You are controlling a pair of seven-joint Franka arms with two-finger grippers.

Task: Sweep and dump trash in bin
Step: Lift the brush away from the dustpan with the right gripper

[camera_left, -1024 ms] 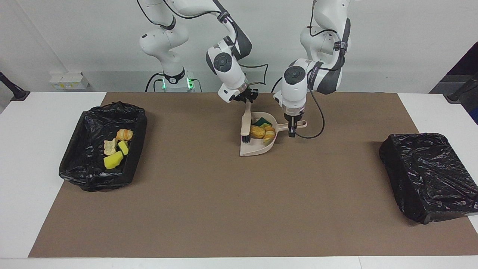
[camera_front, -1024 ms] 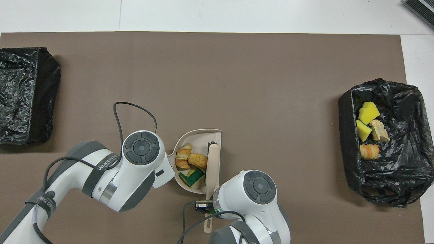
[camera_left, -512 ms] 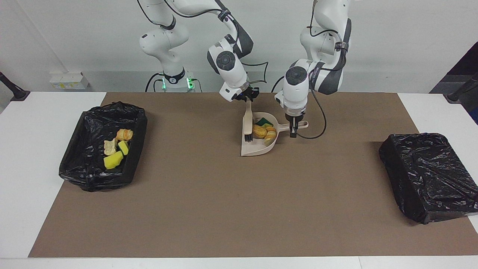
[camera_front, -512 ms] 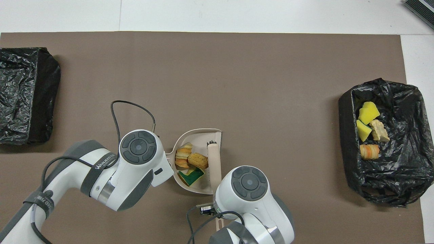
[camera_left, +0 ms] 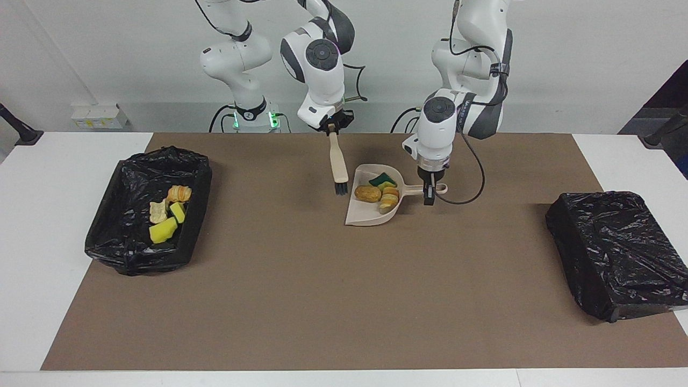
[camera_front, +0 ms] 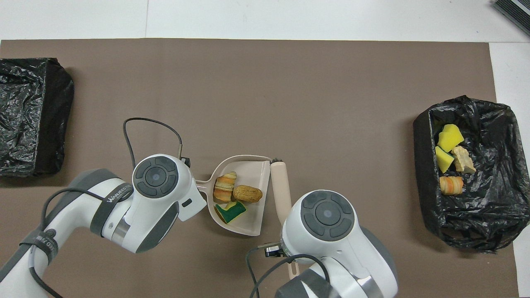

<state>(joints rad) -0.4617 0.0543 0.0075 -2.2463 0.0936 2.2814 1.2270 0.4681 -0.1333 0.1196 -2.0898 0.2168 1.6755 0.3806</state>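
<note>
Inside the dustpan (camera_left: pixel 361 214) clamped by left tool (camera_left: pixel 428 199): three scraps (camera_left: pixel 379 193); brush (camera_left: pixel 338 165) alongside, in closed right tool (camera_left: pixel 333 128).

Two high cameras, facing and overhead, share the brown mat (camera_left: pixel 301 279).

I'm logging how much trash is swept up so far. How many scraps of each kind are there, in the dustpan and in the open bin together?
Yellow sponge chunks: 2, both in the open bin
Green-and-yellow sponge: 1, in the dustpan
Tan-orange bread-like pieces: 4, two in the dustpan, two in the bin
Total: 7
</note>
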